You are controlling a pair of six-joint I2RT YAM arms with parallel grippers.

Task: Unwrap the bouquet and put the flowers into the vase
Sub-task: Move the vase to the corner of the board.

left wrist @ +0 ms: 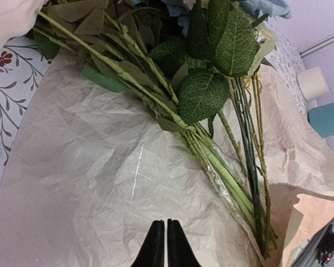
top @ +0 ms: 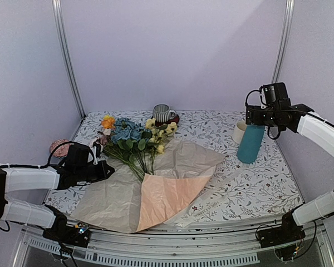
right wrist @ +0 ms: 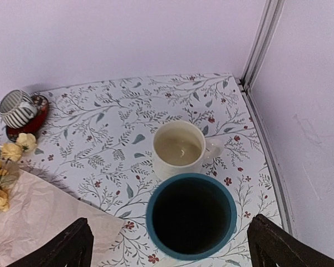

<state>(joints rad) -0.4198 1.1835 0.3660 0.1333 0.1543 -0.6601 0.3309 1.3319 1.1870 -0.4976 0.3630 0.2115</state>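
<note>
While the paper (top: 108, 203) lies spread open and crinkled on the table (top: 261, 189), the flowers (top: 134, 142) rest loose on top of it. Their blooms point toward the back left and reach past the paper's far edge. The green stems run together down to the middle of the sheet, where a flap is folded over and shows its peach side. A pale ribbon (top: 222, 192) lies flat on the table along the paper's right edge.

The left gripper (left wrist: 166, 227) sits low at the left side of the sheet, near the leaves. Its fingers are pressed together with nothing between them, the tips over bare paper; whether they touch it I cannot tell.

The vase (top: 250, 143) stands upright at the back right, well apart from the flowers and just off the paper's right corner. The right gripper (top: 257, 123) hangs directly above its mouth, fingers spread wide to either side of the rim and gripping nothing. The vase's inside looks dark. A cream mug (right wrist: 179, 149) stands just behind it, close to its rim. At the back centre a striped cup (top: 162, 113) sits on a red saucer (right wrist: 34, 118), next to the yellow blooms.
</note>
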